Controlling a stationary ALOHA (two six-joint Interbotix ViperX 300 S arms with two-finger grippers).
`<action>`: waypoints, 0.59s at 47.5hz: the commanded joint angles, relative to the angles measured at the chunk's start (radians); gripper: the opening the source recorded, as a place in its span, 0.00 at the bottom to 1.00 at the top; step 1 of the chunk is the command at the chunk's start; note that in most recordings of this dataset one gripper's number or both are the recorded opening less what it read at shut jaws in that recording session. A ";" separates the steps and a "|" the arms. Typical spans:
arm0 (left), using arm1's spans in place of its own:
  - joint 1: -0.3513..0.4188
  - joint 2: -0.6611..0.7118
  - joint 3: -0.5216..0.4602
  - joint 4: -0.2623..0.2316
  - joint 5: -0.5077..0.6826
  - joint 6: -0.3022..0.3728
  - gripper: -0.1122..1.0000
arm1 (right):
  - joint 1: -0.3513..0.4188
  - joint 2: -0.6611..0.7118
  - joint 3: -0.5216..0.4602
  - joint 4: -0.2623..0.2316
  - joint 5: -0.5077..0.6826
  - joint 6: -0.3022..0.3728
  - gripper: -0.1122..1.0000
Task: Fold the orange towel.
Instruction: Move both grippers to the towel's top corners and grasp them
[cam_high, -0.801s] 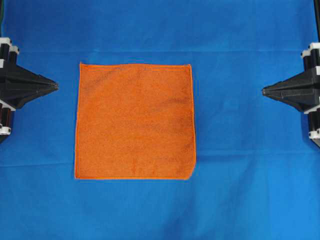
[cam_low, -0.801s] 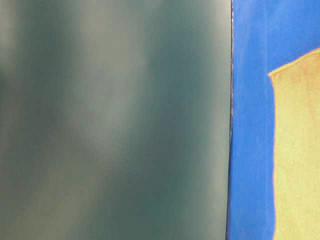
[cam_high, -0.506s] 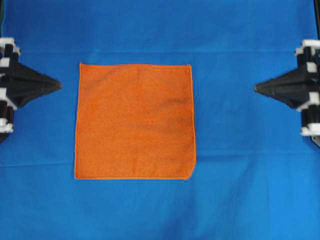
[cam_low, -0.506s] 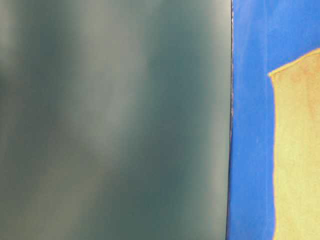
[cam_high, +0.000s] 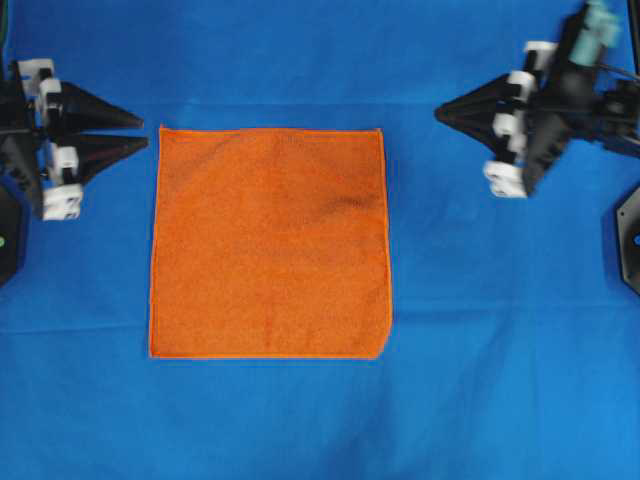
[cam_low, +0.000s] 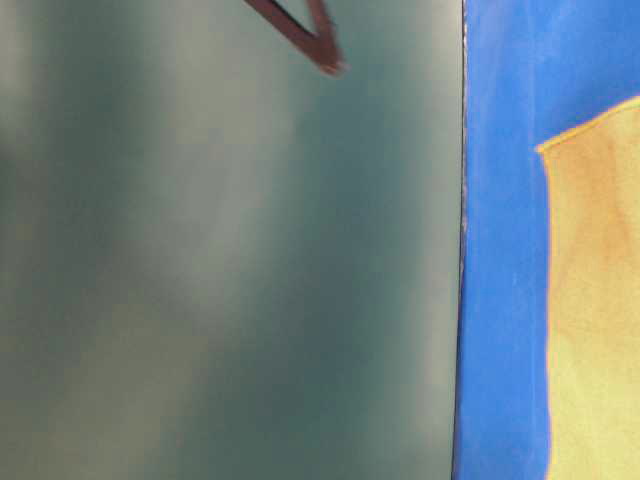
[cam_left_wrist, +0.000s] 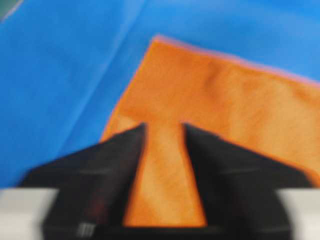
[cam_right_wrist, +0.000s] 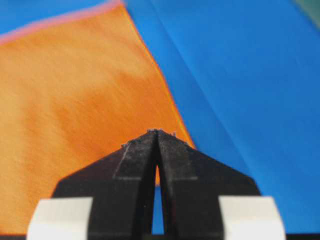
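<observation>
Towel (cam_high: 270, 242) lies flat and unfolded at the centre of the blue cloth (cam_high: 500, 350) covering the desk. Left claw (cam_high: 140, 132) sits just off the towel's upper left corner, jaws parted, nothing between them. Right claw (cam_high: 440, 112) is near the upper right corner, clear of the towel, jaws pressed together and holding nothing.

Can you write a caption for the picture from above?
Orange towel lies flat on blue cloth between two grippers.
</observation>
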 joint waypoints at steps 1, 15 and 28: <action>0.040 0.060 -0.002 -0.002 -0.011 -0.006 0.54 | -0.006 0.081 -0.075 0.003 0.058 0.000 0.18; 0.124 0.290 0.025 0.002 -0.106 -0.009 0.91 | -0.028 0.345 -0.190 -0.012 0.100 -0.003 0.61; 0.146 0.535 0.021 0.002 -0.281 0.005 0.91 | -0.043 0.506 -0.225 -0.011 0.002 -0.003 0.59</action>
